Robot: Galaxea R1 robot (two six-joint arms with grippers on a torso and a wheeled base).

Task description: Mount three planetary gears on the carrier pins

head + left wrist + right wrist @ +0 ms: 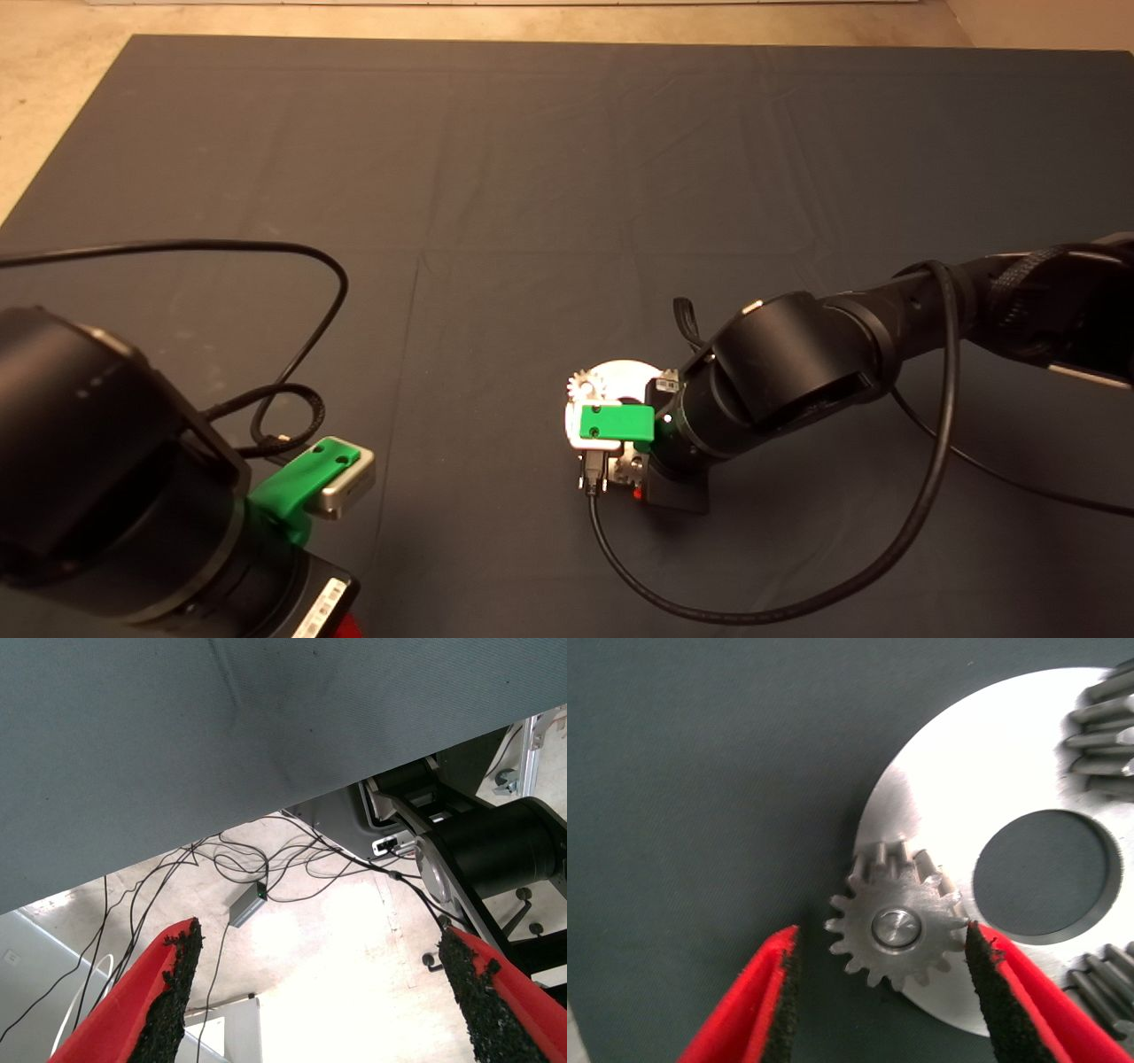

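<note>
In the right wrist view a small silvery gear [897,930] sits on a carrier pin [892,927] at the edge of the round silver disc [966,771]. The pin's end shows in the gear's bore. My right gripper [881,939] is open, with one finger on each side of this gear. One pad [983,983] is almost at the teeth and the other stands apart. Two more gears [1103,735] [1107,988] sit on the disc, cut by the picture's edge. In the head view the right gripper [611,447] covers part of the disc [625,372]. One gear [585,385] shows there.
My left gripper [319,966] is parked open at the mat's lower left edge [341,620] and looks at the floor with cables. A black cable [753,611] loops on the mat under the right arm. Another cable [292,408] lies beside the left arm.
</note>
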